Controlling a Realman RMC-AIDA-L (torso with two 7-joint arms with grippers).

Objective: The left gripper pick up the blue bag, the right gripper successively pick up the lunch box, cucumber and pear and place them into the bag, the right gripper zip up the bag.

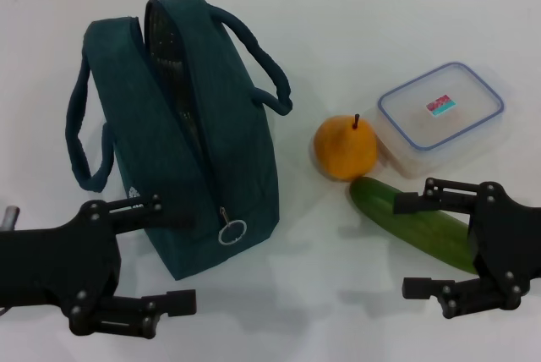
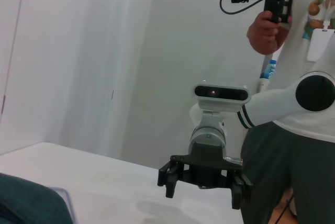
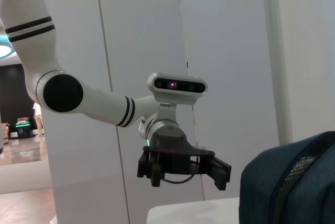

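The blue bag (image 1: 182, 150) stands on the white table (image 1: 304, 294) at centre left, its zip partly open and its dark lining showing; the ring pull (image 1: 232, 232) hangs at the near end. My left gripper (image 1: 177, 252) is open just beside the bag's near left corner. The orange-yellow pear (image 1: 345, 149) sits right of the bag, with the clear lunch box (image 1: 441, 112) behind it to the right. The cucumber (image 1: 414, 222) lies in front of the pear. My right gripper (image 1: 401, 245) is open over the cucumber's near end. The bag (image 3: 293, 182) also fills a corner of the right wrist view.
Both handles (image 1: 254, 57) of the bag arch out to its sides. A person holding a black hand controller stands behind the right arm in the left wrist view. White wall panels (image 3: 230, 51) lie beyond the table.
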